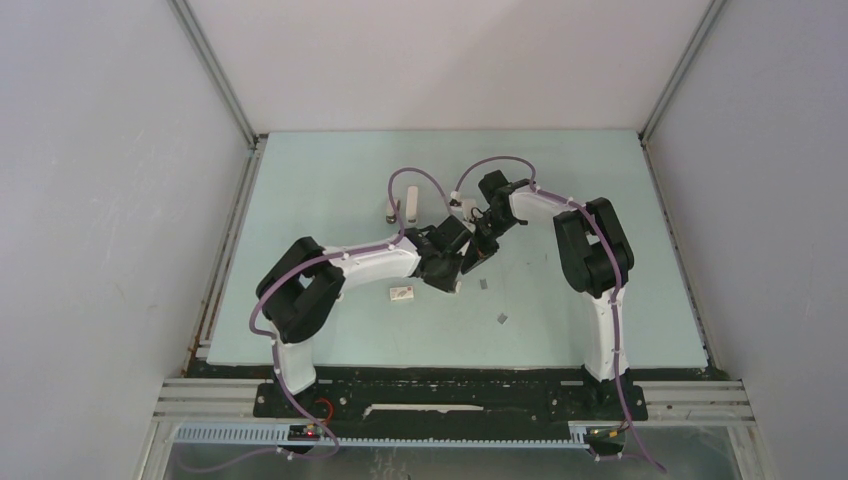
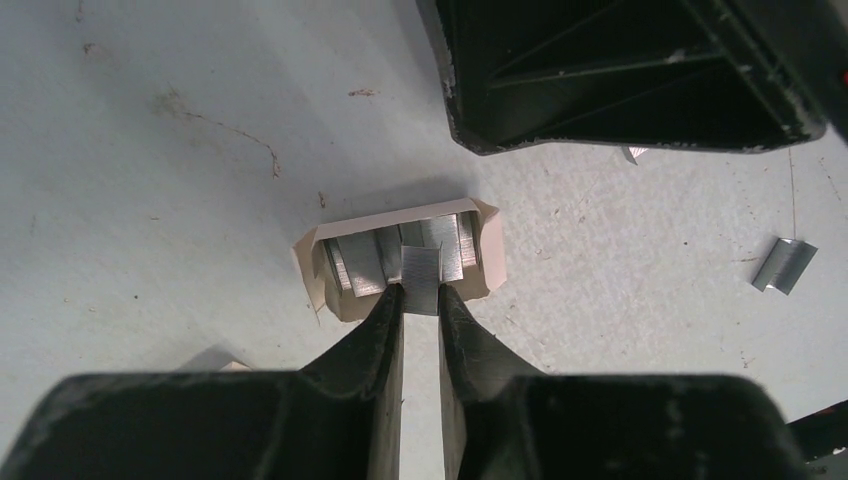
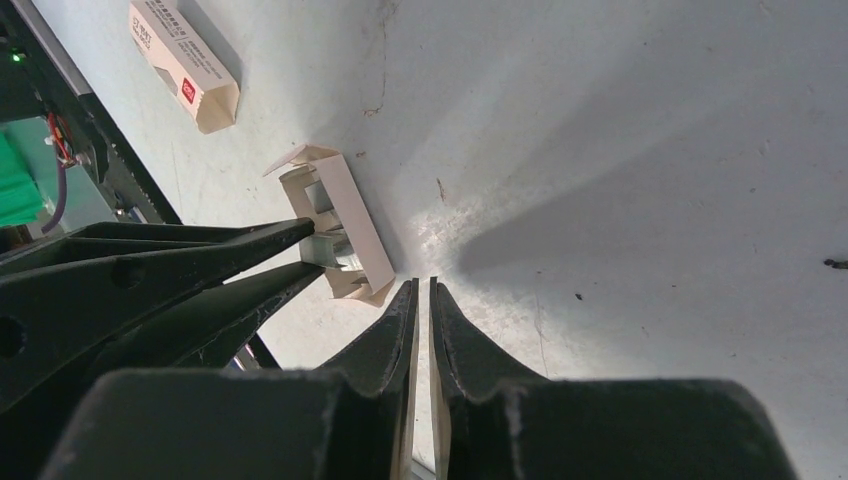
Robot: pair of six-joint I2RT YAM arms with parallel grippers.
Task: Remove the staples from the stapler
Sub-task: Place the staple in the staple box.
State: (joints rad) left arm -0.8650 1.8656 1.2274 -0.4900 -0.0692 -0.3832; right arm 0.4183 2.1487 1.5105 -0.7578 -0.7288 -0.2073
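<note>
Fingers (image 2: 383, 335) of left gripper (image 2: 420, 297) pinch staple strip (image 2: 421, 272) at open edge of cardboard box (image 2: 390, 220); right gripper (image 3: 422, 286) closed, empty, tips beside it.

Pale table (image 1: 330, 180) (box (image 1: 402, 293), loose staples (image 1: 502, 318))

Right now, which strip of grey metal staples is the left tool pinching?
The strip sticking out of the small open cardboard box, between the left tool's tips. Two other strips lie loose on the pale table, untouched.
</note>
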